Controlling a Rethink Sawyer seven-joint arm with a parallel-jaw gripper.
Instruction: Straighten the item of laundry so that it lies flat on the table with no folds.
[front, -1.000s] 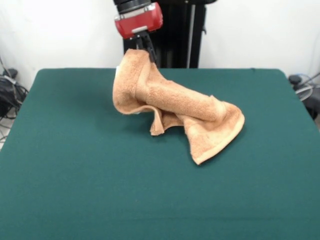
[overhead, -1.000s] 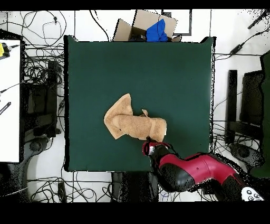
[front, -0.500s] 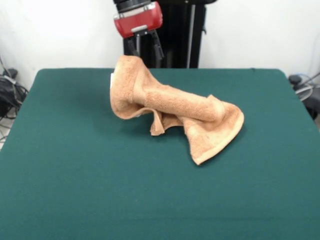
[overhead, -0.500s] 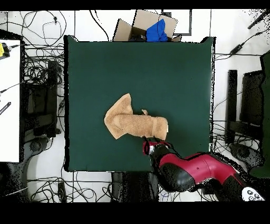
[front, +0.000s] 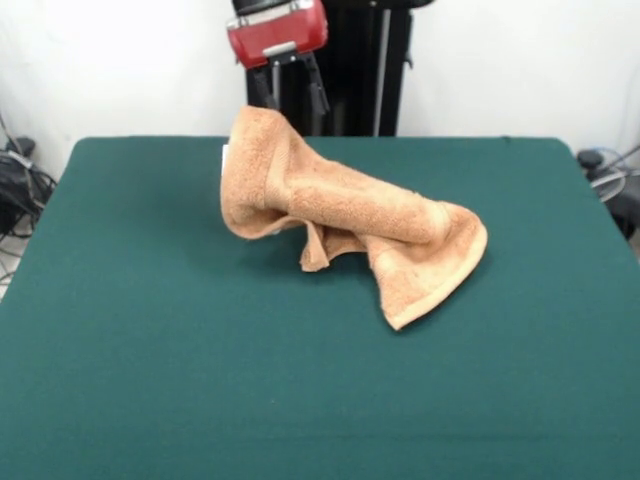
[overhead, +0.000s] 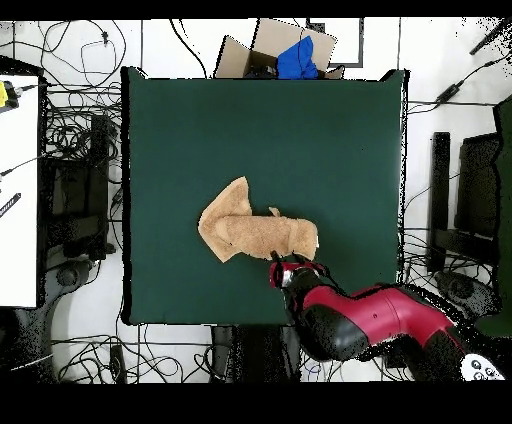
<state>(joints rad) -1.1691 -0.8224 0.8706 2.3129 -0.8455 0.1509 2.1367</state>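
The item of laundry (front: 345, 215), a light-orange terry towel, lies bunched and rolled on the dark green table (front: 150, 380). One end humps up at the far side; the other fans out flat toward the front right. In the overhead view the towel (overhead: 255, 236) sits a little below the table's (overhead: 180, 130) middle. My gripper (front: 292, 92) hangs open just above the raised end, its fingers (front: 318, 95) spread and holding nothing. From overhead the gripper (overhead: 293, 270) is right beside the towel's lower right end.
A cardboard box (overhead: 250, 55) with a blue cloth (overhead: 298, 60) stands off the table's far edge in the overhead view. Cables and equipment (overhead: 75, 200) surround the table. A white desk (overhead: 18, 190) is at the left.
The gripper has opened and let go of the towel's raised end, then lifted slightly. The released end has sagged a little and settled.
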